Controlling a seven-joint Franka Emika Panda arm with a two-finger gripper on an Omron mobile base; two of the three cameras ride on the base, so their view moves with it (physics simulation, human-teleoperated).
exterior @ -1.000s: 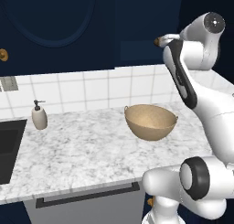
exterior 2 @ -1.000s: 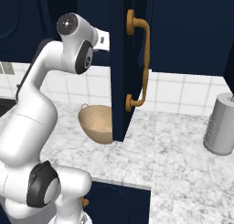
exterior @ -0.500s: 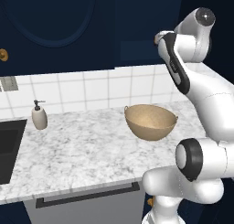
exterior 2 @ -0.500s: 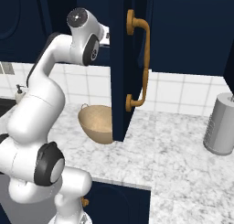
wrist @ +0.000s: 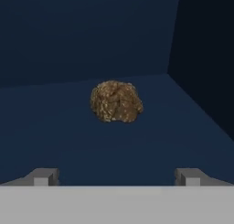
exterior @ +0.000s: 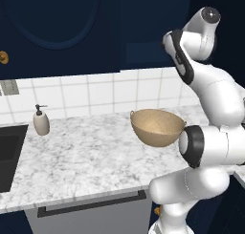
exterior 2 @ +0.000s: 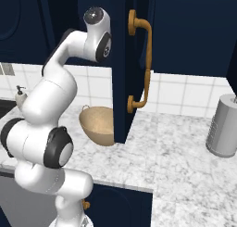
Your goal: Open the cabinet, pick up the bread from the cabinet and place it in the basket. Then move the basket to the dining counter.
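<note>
The bread (wrist: 116, 101) looks rough and crumbly, a matt golden-brown crust, lying on the smooth matt navy cabinet (wrist: 82, 136) shelf. The cabinet's bar handle (exterior 2: 143, 64) has a satin brass look (no sharp glints). The basket (exterior: 157, 127) is speckled, dull tan, perhaps woven. The worktop (exterior: 91, 156) reads as polished grey-veined marble; at its 12 o'clock, wall tiles (exterior: 100, 92) appear smooth, faintly glossy.
</note>
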